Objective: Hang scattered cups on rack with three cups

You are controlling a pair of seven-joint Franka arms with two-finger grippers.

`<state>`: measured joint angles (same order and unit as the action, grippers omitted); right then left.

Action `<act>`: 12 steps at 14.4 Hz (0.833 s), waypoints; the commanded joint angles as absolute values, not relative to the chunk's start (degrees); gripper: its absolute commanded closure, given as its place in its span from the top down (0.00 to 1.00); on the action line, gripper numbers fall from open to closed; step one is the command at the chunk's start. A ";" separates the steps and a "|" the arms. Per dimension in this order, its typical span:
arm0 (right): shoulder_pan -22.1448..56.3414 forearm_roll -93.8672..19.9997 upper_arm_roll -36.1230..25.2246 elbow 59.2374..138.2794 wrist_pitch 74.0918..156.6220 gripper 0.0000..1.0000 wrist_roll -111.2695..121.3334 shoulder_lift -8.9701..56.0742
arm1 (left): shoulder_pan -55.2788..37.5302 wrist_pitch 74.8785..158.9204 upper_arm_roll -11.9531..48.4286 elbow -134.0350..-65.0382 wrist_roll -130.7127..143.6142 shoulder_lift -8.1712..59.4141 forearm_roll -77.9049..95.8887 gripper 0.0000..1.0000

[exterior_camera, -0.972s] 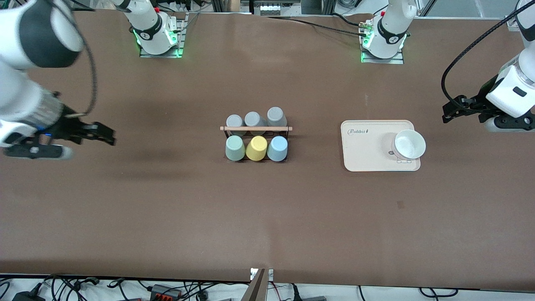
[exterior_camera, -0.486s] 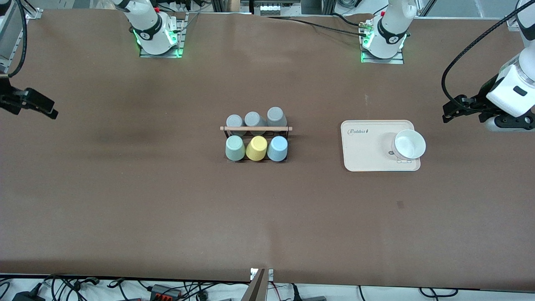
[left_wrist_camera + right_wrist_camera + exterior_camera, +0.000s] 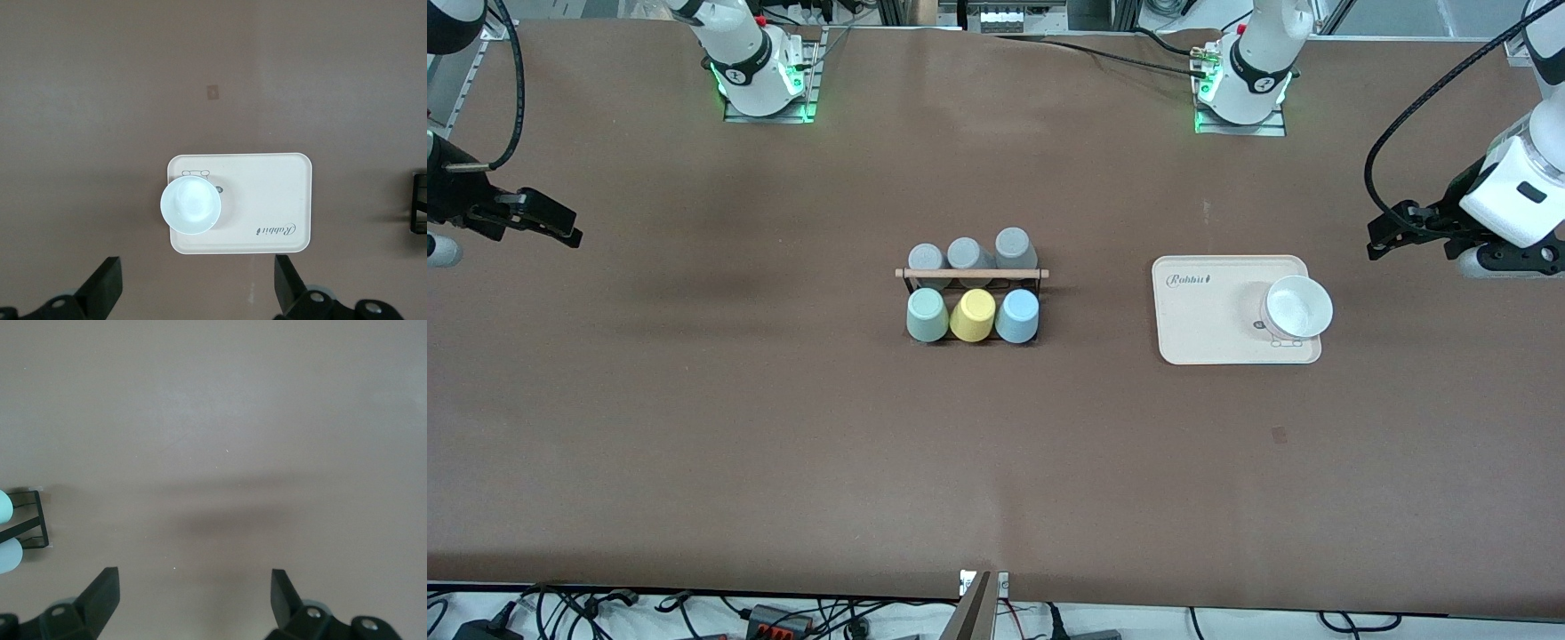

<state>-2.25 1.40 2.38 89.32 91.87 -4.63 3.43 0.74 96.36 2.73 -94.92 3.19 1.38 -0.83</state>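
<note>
- Since the earlier frames, the right gripper [image 3: 560, 227] had withdrawn from over the table toward the right arm's end, then edged slightly back inward; its black fingers were spread and empty.
- Left gripper [image 3: 1383, 236] hung over the left arm's end of the table, fingers spread, holding nothing.
- The small black wire-frame rack [image 3: 971, 302] with a light wooden rod stood at the table's centre.
- On its nearer row hung the smooth, tapered pale sage-green cup [image 3: 927, 315], a yellow cup [image 3: 972, 316] and the light blue cup [image 3: 1017, 316].
- Three matte grey cups [image 3: 967, 253] filled the farther row.
- A cream rounded-rectangle tray [image 3: 1200, 320] held a glossy white bowl [image 3: 1298, 307], toward the left arm's end.
</note>
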 commanded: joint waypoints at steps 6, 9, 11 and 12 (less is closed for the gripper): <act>-3.16 1.67 3.87 87.63 91.76 1.00 -5.01 3.96 | 1.41 96.59 3.34 -96.94 2.37 -0.79 -0.88 1.00; -2.90 1.85 3.96 87.63 91.67 1.00 -4.92 3.96 | 1.41 96.59 3.34 -96.94 2.37 -0.79 -0.97 1.00; -2.99 1.76 3.87 87.63 91.76 1.00 -5.01 3.96 | 1.41 96.50 3.34 -96.94 2.37 -0.79 -0.88 1.00; -2.99 1.76 3.87 87.54 91.84 1.00 -5.01 3.96 | 1.41 96.50 3.34 -96.94 2.37 -0.79 -0.88 1.00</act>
<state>-2.34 1.42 3.14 88.74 91.88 -4.65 3.48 0.74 96.36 2.77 -95.07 3.19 1.08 -0.83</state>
